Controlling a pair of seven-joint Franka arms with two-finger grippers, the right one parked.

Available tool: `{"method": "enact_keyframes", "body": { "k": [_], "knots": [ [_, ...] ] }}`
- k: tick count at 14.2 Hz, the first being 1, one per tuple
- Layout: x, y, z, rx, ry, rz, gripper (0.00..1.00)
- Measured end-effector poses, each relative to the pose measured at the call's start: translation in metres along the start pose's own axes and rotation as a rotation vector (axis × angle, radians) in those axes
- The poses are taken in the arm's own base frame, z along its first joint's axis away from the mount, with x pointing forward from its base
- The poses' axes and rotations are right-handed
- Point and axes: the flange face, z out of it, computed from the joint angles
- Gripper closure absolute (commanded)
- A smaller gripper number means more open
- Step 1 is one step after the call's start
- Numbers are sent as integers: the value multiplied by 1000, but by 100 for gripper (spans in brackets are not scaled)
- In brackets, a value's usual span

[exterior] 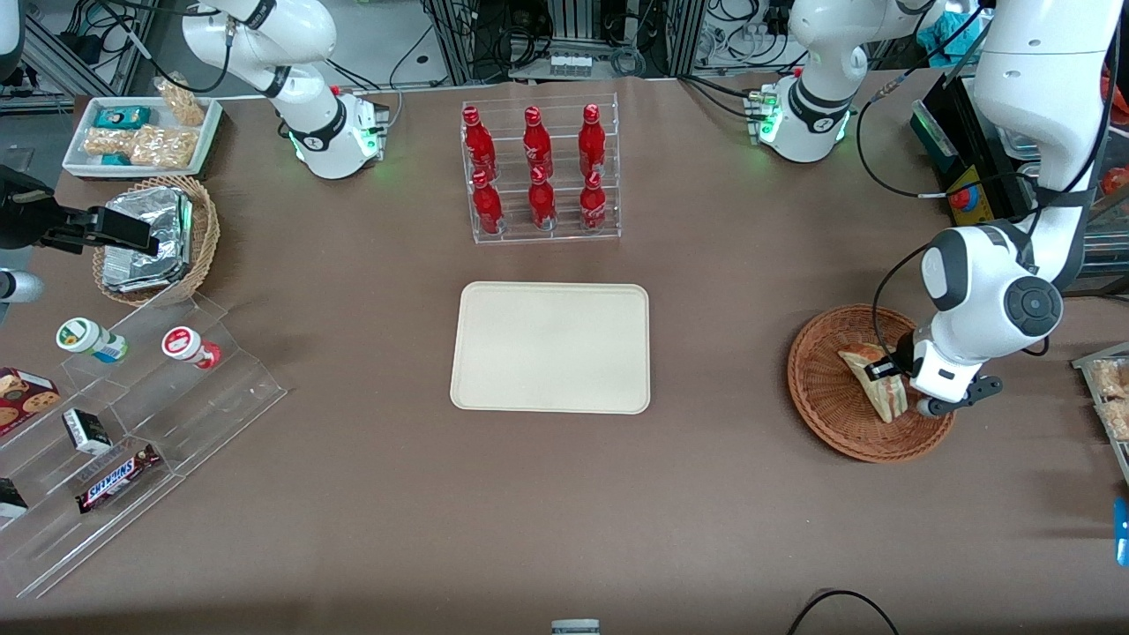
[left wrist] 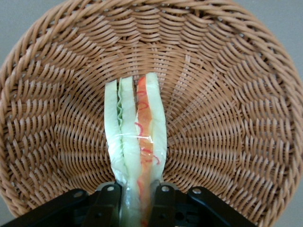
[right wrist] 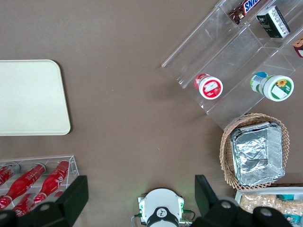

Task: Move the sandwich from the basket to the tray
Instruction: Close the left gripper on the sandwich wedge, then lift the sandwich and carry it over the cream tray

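The sandwich is a pale bread wedge with red and green filling, standing on edge in the reddish-brown wicker basket toward the working arm's end of the table. My left gripper is down in the basket, shut on the sandwich. In the left wrist view the black fingers press the sandwich from both sides, with the basket weave all around. The cream tray lies flat and bare at the table's middle, well apart from the basket; it also shows in the right wrist view.
A clear rack of red bottles stands farther from the front camera than the tray. Toward the parked arm's end are a tan basket with foil packs, a white snack tray and a clear stepped stand with snacks.
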Motion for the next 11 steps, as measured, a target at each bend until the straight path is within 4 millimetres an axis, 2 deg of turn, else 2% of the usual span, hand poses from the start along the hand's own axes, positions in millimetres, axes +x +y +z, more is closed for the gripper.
{"method": "enact_keyframes", "body": {
  "k": [2,4,7,11],
  "knots": [
    [-9,13,-15,11,-30,27,84],
    [-32,53,-39,33,-63,102,86],
    [-90,142,-64,77,-103,215,87],
    [-171,258,-64,47,-119,334,87]
  ]
}}
